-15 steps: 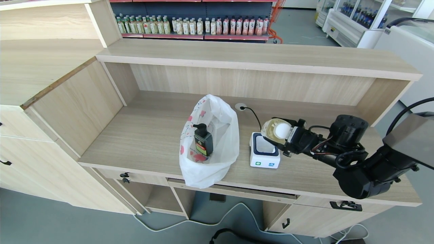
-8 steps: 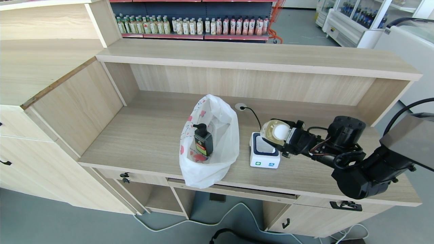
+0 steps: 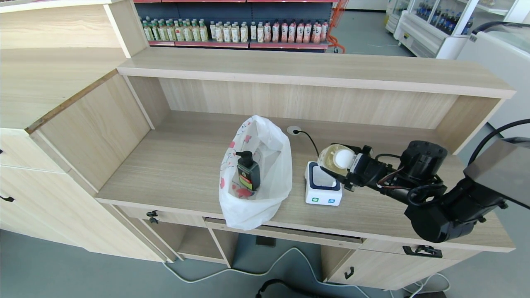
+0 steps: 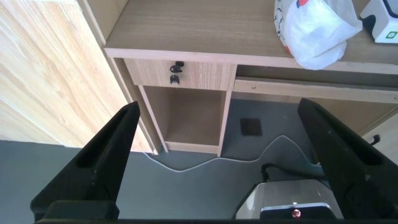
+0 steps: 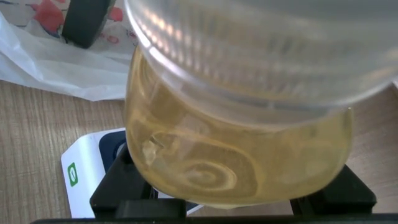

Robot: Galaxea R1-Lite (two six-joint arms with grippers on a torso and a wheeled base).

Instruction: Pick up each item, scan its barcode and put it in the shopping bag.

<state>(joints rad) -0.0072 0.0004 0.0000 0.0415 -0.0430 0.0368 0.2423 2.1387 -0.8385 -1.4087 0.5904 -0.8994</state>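
Clamping the yellowish bottle [image 3: 336,157], the right hand [image 3: 343,166] holds it just above the scanner [image 3: 322,191].

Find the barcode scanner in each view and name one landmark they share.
Head view: scanner on the counter, right of the shopping bag, with the jar held above it.
Left wrist view: scanner on the counter, just beyond the bag.
Right wrist view: scanner beneath the jar.
Shared landmark: the shopping bag, beside the scanner in all three.

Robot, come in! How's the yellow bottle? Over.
Right gripper shut on yellow bottle, above scanner. Left gripper open, raised beside counter. Nothing between bottle and shopping bag.
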